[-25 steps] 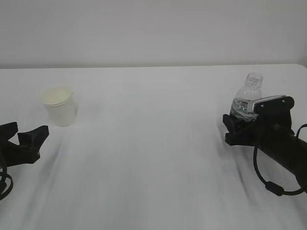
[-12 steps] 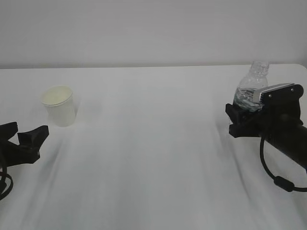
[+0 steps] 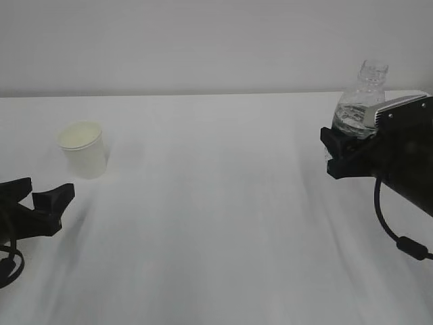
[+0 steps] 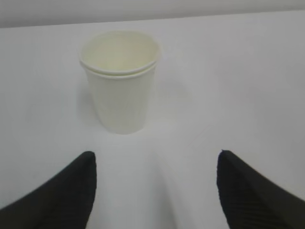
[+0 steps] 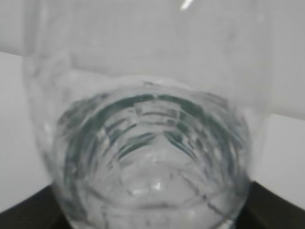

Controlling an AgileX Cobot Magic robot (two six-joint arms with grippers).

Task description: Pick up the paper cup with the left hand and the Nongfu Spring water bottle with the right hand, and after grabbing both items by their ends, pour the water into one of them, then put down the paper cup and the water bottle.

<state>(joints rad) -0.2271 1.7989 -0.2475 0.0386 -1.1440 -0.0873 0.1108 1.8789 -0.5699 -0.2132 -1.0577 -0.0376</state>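
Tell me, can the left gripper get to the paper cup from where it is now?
Probably yes. The left gripper is open, the paper cup stands upright straight ahead, and only bare table lies between.

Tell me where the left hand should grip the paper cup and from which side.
Judging by its pose, grip the paper cup across its side wall, below the rolled rim. It stands upright and free on the table, directly ahead of the open left hand, so a straight, level approach lets the fingers straddle the tapered wall.

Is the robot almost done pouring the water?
Not yet. The right hand already holds the bottle, tilted, off the table. The left hand sits open, short of the cup. Grabbing the cup, pouring and putting both down are left.
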